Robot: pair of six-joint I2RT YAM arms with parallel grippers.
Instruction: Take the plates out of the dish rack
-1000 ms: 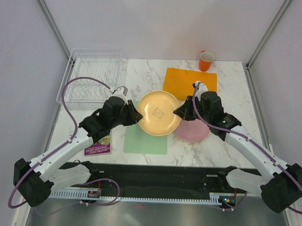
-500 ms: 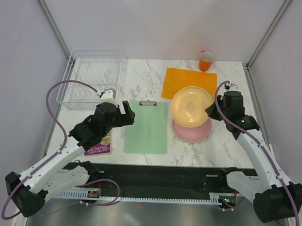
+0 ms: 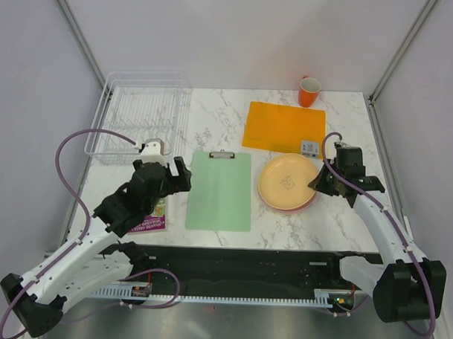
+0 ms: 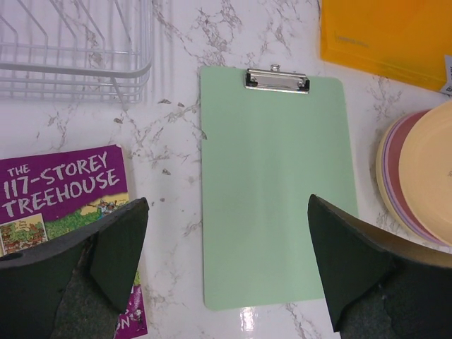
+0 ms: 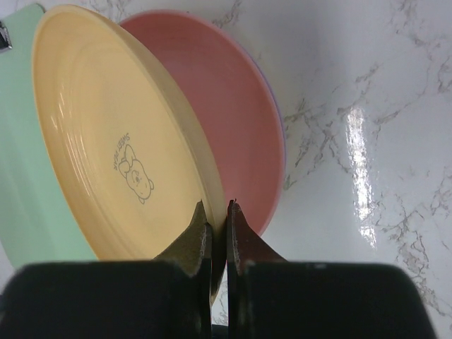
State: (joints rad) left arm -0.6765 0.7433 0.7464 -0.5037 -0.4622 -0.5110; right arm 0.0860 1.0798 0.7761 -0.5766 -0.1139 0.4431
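Right gripper [image 5: 215, 212] pinches round matte yellow plate [image 5: 106, 127] over pink plate [image 5: 226, 120].

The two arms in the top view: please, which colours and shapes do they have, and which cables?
The left arm and right arm have white links and black joints. A purple cable loops along each. The left gripper and right gripper have dark, tapered fingers.

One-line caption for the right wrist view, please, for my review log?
Right gripper, fingers shut on the rim of a round yellow-orange plastic plate, holds it over a round pink plastic plate.
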